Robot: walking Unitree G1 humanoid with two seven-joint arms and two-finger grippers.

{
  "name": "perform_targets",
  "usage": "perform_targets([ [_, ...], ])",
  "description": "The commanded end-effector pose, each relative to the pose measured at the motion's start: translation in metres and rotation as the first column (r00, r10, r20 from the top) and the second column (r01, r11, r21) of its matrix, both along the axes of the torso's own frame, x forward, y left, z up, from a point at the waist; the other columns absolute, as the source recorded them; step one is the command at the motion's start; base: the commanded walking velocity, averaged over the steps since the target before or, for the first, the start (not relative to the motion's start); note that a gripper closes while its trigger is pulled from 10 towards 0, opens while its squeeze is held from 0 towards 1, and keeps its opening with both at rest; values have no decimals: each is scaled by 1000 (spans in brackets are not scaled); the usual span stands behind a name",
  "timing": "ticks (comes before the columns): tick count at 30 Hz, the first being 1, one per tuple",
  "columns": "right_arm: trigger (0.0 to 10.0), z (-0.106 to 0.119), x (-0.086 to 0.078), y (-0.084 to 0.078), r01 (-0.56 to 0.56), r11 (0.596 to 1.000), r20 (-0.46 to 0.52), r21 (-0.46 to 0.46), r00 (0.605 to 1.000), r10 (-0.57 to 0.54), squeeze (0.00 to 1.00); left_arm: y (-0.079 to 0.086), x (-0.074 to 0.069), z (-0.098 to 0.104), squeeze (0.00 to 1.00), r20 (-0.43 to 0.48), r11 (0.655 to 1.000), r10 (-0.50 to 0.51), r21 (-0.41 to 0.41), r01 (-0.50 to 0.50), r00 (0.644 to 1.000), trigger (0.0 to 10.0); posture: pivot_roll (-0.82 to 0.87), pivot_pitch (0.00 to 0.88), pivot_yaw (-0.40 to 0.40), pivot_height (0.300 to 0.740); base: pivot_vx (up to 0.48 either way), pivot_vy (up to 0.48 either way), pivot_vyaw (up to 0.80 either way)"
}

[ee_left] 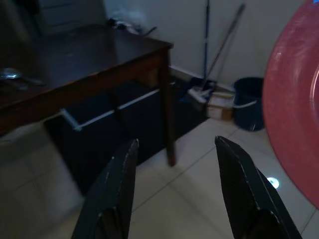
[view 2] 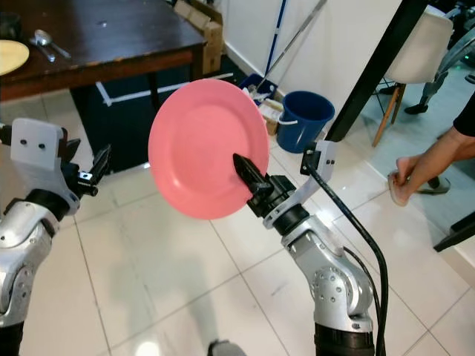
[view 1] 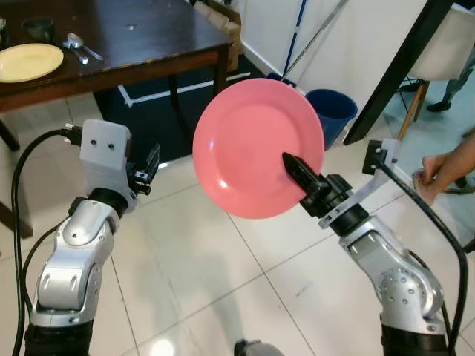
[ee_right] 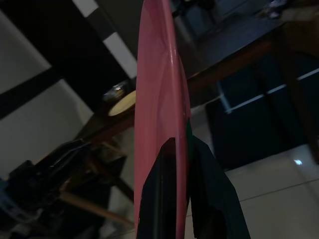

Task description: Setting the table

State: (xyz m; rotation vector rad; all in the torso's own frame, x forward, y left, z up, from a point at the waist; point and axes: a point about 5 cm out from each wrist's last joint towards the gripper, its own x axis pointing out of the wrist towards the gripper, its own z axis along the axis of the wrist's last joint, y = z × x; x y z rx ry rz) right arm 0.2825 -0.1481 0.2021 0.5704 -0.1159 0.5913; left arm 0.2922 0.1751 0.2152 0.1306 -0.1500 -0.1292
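One pink plate (view 1: 256, 144) is held upright in the air above the tiled floor, pinched at its rim by the right gripper (view 1: 295, 167). The left gripper (ee_left: 174, 186) hovers empty, fingers spread apart. On the dark table (view 1: 133, 33) lie one yellow plate (view 1: 28, 61), two spoons (view 1: 78, 46) and one dark cup (view 1: 37, 28). One blue bucket (view 2: 306, 119) stands by the wall.

Spoon (view 1: 76, 46) right of plate (view 1: 28, 61) (on table (view 1: 148, 33)).

text: none legible | labels: none | signs: none
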Motion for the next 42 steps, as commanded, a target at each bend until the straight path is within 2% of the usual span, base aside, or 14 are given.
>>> perform_targets([
  [1,10000,4,-1,-1,1,1000,23,8,1000,-1,0,2,0,-5,0,-18,1000,9,5,-9,1000,10000,-76,59,14,740,480,0,0],
  [9,10000,6,-1,-9,-50,993,66,-104,996,57,0,2,2,-4,0,-6,1000,12,7,-12,1000,10000,-85,69,17,740,414,0,0],
  [10,10000,9,6,-17,-40,988,86,-147,995,53,0,1,3,-4,0,-3,1000,13,9,-13,1000,10000,-85,68,17,740,386,0,0],
  [16,10000,3,23,-25,-4,978,66,-210,998,18,0,1,3,-2,0,23,999,23,30,-23,999,10000,-76,68,10,740,379,0,0],
  [23,10000,2,31,-27,2,977,66,-212,998,12,0,1,1,-2,0,31,999,30,30,-31,999,10000,-74,70,2,740,369,0,0],
  [25,10000,4,32,-26,-29,975,75,-220,996,46,0,-2,1,-2,0,32,999,25,28,-26,999,10000,-78,70,3,740,364,0,0],
  [35,10000,3,39,-24,-63,971,82,-229,993,84,0,-2,3,0,0,53,999,30,43,-33,998,10000,-68,66,-3,740,360,0,0],
  [42,10000,2,39,-24,-60,973,85,-222,993,81,0,-2,3,-1,0,50,999,30,44,-32,998,10000,-70,66,3,740,358,0,0],
])
